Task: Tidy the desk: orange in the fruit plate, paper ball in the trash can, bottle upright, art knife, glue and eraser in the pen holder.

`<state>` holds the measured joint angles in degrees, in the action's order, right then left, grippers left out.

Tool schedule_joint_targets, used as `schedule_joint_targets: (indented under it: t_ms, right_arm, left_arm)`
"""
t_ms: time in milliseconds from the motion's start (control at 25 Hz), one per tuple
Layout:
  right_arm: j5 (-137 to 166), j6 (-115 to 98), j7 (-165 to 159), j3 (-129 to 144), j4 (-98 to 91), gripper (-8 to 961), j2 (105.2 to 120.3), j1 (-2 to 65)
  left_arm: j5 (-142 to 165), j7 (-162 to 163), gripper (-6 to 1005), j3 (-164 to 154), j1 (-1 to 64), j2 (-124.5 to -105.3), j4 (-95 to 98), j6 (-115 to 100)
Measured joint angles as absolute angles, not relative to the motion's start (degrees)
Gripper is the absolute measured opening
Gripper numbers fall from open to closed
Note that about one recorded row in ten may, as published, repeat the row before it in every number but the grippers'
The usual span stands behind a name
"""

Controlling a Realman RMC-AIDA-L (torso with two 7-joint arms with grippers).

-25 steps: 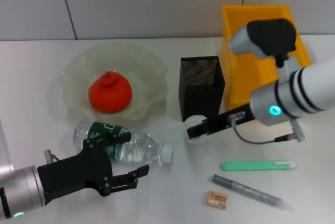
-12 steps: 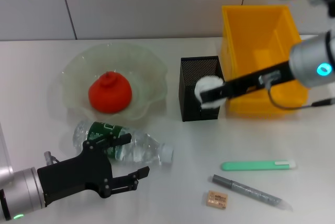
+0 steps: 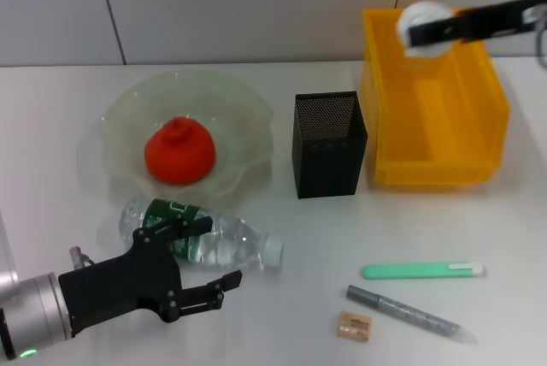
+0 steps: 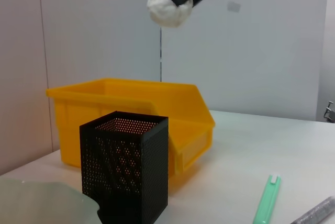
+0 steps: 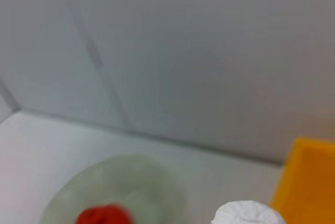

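My right gripper (image 3: pixel 432 31) is shut on the white paper ball (image 3: pixel 419 20) and holds it high over the back rim of the yellow bin (image 3: pixel 436 165); the ball also shows in the left wrist view (image 4: pixel 166 5) and the right wrist view (image 5: pixel 248 214). The orange (image 3: pixel 179 152) lies in the glass fruit plate (image 3: pixel 248 114). The clear bottle (image 3: pixel 231 238) lies on its side. My left gripper (image 3: pixel 224 251) is open just at the bottle's near side. The green art knife (image 3: pixel 423 270), the grey glue stick (image 3: pixel 410 313) and the eraser (image 3: pixel 354 326) lie at the front right. The black mesh pen holder (image 3: pixel 329 144) stands mid-table.
The pen holder stands close beside the bin's left wall. The left wrist view shows the pen holder (image 4: pixel 125 171), the bin (image 4: pixel 131 103) behind it and the art knife (image 4: pixel 267 200) on the table. A grey wall runs behind the table.
My right gripper has lifted the paper ball from the table in front of the pen holder, up and back to the right, to above the yellow bin. The left arm has not moved.
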<state>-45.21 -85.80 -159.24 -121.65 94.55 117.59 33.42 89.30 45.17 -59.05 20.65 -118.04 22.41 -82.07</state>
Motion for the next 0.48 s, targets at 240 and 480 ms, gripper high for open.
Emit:
schedule_joint_targets:
  t_ms: [240,480]
  right_arm:
    - [-40.09,-81.71,-156.16,-128.2,91.98,624,117.35,34.44]
    - [-35.57,-74.26,-154.51,-127.77,82.71,636,117.14,35.58]
  left_arm:
    - [89.29,45.17,846,-59.05,20.65,-118.03,22.41,-82.14]
    - [89.29,45.17,846,-59.07,20.76,-118.03,22.41,-82.21]
